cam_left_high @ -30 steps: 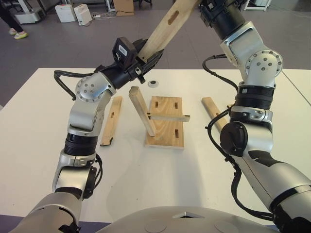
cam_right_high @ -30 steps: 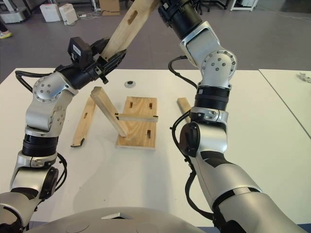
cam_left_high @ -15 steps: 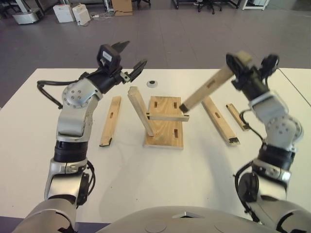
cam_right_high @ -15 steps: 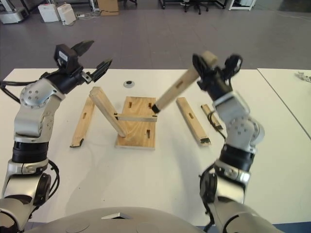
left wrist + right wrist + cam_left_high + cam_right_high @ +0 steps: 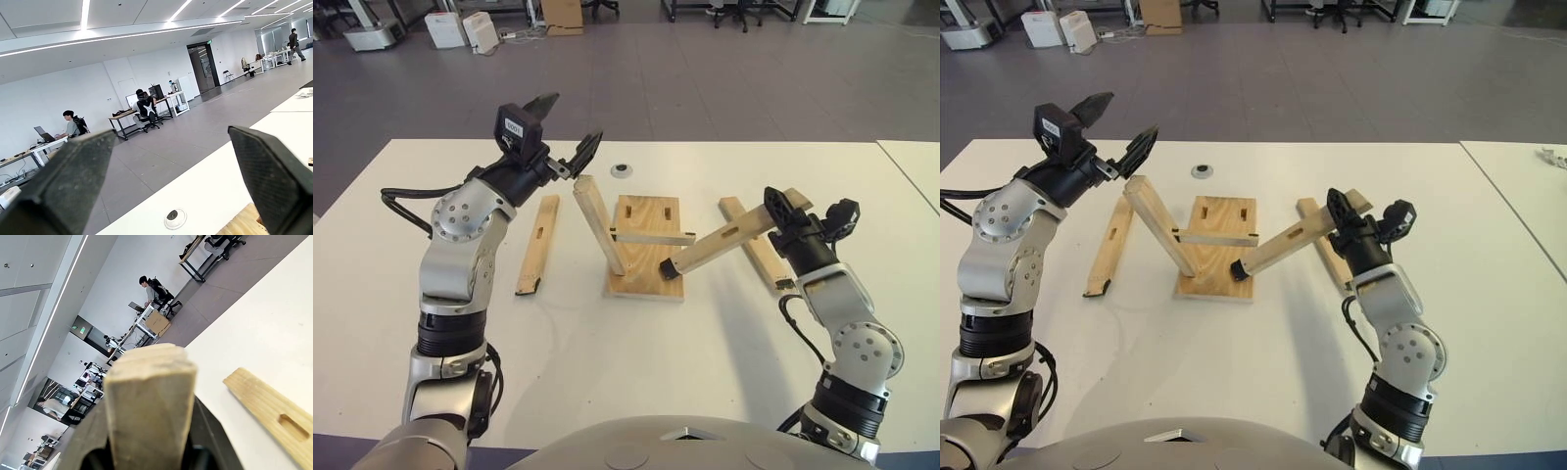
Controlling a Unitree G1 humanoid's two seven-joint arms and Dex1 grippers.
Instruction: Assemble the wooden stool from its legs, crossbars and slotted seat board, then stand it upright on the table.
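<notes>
Leg fitting is judged in hand: a leg [image 5: 720, 243] is clamped in the right gripper [image 5: 782, 217], its tip at the seat board's [image 5: 644, 286] 4 o'clock. Slot alignment is needed next. The left gripper [image 5: 575, 118] is held with fingers spread wide.

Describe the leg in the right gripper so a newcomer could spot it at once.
On the white table, find the seat board lying flat mid-table. From its near right corner the leg slants up into the right gripper; the other loose legs lie flat.
</notes>
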